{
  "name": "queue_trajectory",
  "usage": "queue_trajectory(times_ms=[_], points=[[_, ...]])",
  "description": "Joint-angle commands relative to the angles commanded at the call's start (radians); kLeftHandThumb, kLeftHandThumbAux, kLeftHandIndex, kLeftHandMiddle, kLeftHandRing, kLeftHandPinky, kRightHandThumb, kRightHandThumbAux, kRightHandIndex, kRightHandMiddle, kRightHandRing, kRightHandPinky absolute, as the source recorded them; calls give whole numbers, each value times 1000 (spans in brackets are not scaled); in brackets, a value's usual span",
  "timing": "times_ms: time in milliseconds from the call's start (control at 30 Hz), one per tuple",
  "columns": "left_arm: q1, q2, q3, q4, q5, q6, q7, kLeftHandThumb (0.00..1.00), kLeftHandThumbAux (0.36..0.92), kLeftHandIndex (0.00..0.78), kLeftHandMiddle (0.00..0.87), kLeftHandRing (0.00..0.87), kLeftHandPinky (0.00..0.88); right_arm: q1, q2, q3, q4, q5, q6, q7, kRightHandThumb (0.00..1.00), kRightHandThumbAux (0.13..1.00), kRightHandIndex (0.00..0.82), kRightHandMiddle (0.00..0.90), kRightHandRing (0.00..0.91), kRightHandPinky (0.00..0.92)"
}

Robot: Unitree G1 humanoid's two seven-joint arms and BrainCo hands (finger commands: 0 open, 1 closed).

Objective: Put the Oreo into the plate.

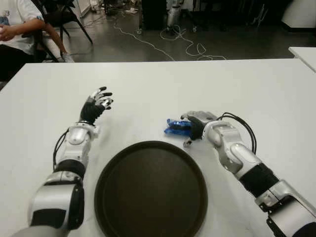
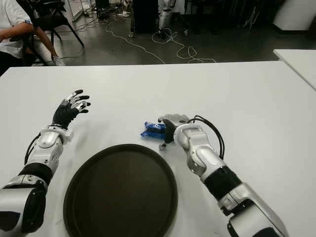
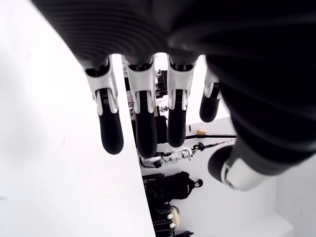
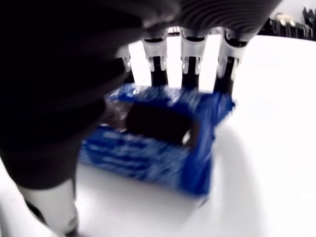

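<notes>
White worktop (image 1: 163, 84) carries a round dark-brown plate (image 1: 151, 190), beyond whose far right rim the right hand (image 1: 197, 123) is still open around a blue Oreo packet (image 1: 176, 127), while the left hand (image 1: 97, 104) shows released at far left.

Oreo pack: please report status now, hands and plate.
Right hand closing around Oreo pack, pack on table. Left hand open, idle, left of plate. Path to plate clear.

A white table (image 1: 197, 84) carries a dark round plate (image 1: 151, 190) and a blue Oreo pack (image 1: 176, 127).
</notes>
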Motion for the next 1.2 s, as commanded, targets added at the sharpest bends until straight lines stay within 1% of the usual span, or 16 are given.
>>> queue_trajectory(times_ms=[100,167,200,267,300,333,400,433,467,567,667,867,967,1200], points=[[0,0,0,0,0,-1,-1,266,628,141,237,267,309,5,-3,-4,-2,8,-11,-16,114,713,342,334,334,355],[1,0,0,-1,0,-2,-1,259,621,136,236,268,311,7,-3,-7,-3,12,-17,-24,191,711,411,380,378,408],[1,1,-1,-1,0,-2,-1,258,620,136,236,268,311,9,-4,-8,-4,14,-20,-28,202,711,421,386,384,415],[2,1,-1,-3,0,-1,-1,255,620,135,236,266,308,13,-7,-11,-6,18,-27,-35,279,722,468,458,449,481],[2,1,-2,-3,1,-1,0,255,621,135,236,266,307,14,-7,-13,-6,20,-30,-39,294,724,477,473,463,494],[2,1,-2,-4,1,0,0,256,622,135,236,265,304,15,-7,-14,-6,21,-32,-42,328,730,494,508,502,528],[3,1,-3,-6,1,0,0,261,625,137,237,264,302,16,-8,-16,-6,21,-36,-47,367,740,514,557,558,575],[3,1,-3,-7,1,0,1,262,626,137,238,264,302,18,-8,-17,-6,22,-38,-48,374,742,517,567,569,584],[4,1,-3,-9,1,0,0,267,628,138,239,265,305,18,-9,-18,-7,23,-40,-48,381,750,525,595,601,610],[6,1,-2,-13,-1,1,-1,271,629,137,237,264,305,19,-11,-19,-8,22,-42,-48,362,775,538,644,649,640],[8,1,-2,-16,-2,2,-3,271,628,136,236,263,305,20,-11,-21,-9,21,-43,-50,345,789,546,672,674,661],[9,2,-2,-18,0,3,1,272,633,143,235,262,305,25,-12,-21,-17,14,-46,-61,325,812,545,688,689,673],[9,2,-1,-16,0,1,2,281,638,149,239,267,310,27,-13,-20,-21,10,-46,-66,313,825,545,697,699,695],[11,2,1,-20,-4,1,-3,281,631,150,235,265,311,32,-15,-19,-29,6,-42,-66,300,836,546,704,713,725]])
